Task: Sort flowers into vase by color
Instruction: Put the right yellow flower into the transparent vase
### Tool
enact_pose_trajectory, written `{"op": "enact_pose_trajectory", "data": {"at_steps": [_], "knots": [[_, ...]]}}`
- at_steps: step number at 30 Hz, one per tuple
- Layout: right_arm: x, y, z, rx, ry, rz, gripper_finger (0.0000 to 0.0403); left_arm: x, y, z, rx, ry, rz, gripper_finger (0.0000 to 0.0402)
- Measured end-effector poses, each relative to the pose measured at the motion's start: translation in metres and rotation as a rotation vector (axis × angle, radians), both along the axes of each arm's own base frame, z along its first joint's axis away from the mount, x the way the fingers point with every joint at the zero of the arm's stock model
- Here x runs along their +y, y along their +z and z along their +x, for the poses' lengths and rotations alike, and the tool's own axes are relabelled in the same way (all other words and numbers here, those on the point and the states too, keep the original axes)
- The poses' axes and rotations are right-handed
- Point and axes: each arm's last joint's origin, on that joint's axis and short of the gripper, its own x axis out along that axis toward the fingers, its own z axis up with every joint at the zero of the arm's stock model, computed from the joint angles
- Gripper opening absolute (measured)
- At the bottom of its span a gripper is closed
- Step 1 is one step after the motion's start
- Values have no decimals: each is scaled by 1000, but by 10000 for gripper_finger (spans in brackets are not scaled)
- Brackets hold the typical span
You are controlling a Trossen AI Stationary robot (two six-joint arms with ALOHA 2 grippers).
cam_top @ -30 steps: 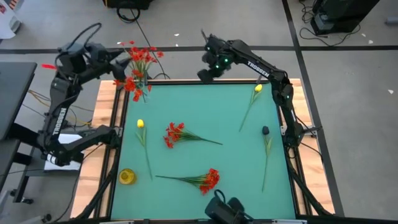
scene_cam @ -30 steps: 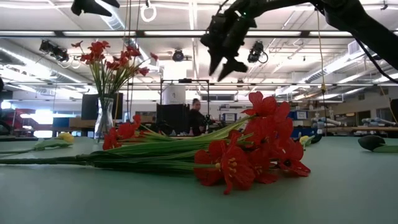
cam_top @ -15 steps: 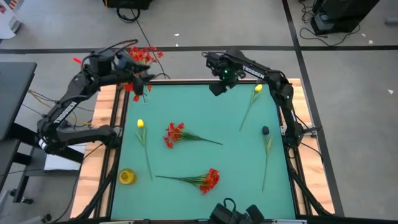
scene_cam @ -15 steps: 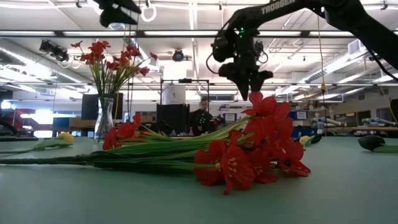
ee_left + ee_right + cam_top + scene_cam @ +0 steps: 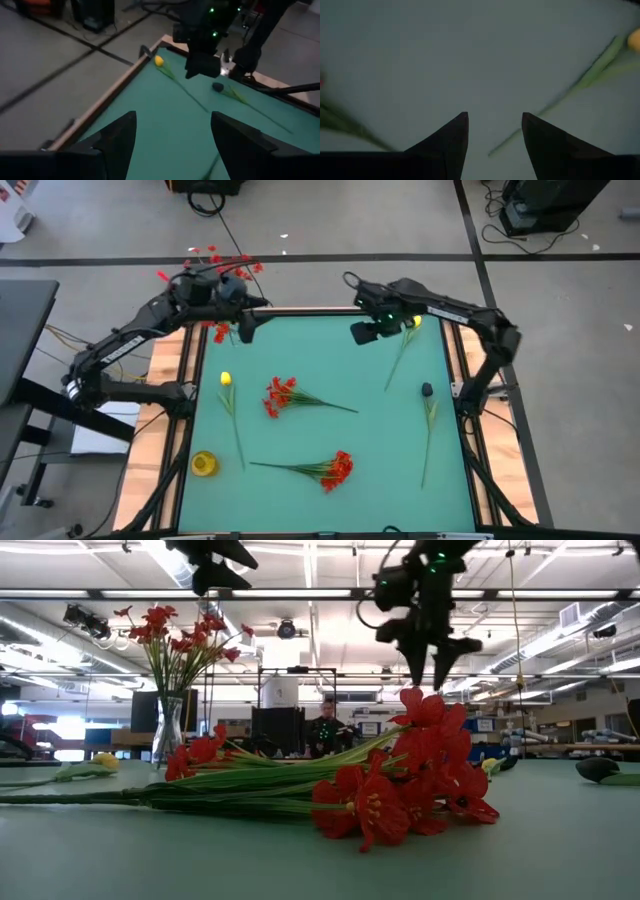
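A glass vase (image 5: 167, 732) at the table's far-left corner holds red blossoms (image 5: 178, 632), which also show from above (image 5: 226, 266). Two red sprays (image 5: 281, 395) (image 5: 334, 469) lie flat on the green mat. A yellow tulip (image 5: 414, 323) lies far right, and another yellow tulip (image 5: 226, 379) lies at the left. My left gripper (image 5: 172, 145) is open and hovers over the far-left corner (image 5: 247, 328), next to the vase. My right gripper (image 5: 495, 131) is open and hangs above the mat (image 5: 362, 333), left of the far-right tulip's bud (image 5: 635, 40).
A dark-budded stem (image 5: 426, 391) lies along the right side. A round yellow container (image 5: 204, 463) stands near the near-left corner. The mat's middle strip between the sprays and the right-hand stems is bare. A person (image 5: 322, 728) shows in the room behind.
My left gripper has swung from outside the table's left edge rightward, past the vase, to over the far-left corner. My right gripper has moved right and toward the near edge, turning to point down at the mat beside the far-right tulip. No flower has moved.
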Motion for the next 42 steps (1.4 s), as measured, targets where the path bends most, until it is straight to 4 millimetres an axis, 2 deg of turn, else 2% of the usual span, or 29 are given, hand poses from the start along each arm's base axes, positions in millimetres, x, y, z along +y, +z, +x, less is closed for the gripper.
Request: {"op": "enact_pose_trajectory", "data": {"at_steps": [6, 9, 12, 16, 29, 38, 42], "knots": [[5, -45, -39, -18, -247, -26, 193, 1, -13, 22, 36, -28, -78, 260], [-5, -70, -54, -79, -407, -49, 190, 1, -17, 32, 52, -7, -40, 260], [-15, -88, -65, -113, -483, -64, 182, 3, -20, 41, 61, 24, -16, 260], [-20, -105, -86, -24, -550, -71, 169, 0, -20, 47, 29, 26, -35, 260], [-42, -136, -125, -58, -638, -117, 160, -6, -20, 51, 29, 75, -37, 260], [-40, -138, -122, -49, -617, -136, 85, -5, -21, 52, 31, 99, -44, 260], [-40, -138, -121, -86, -621, -97, 74, -4, -21, 52, 27, 105, -53, 260]]}}
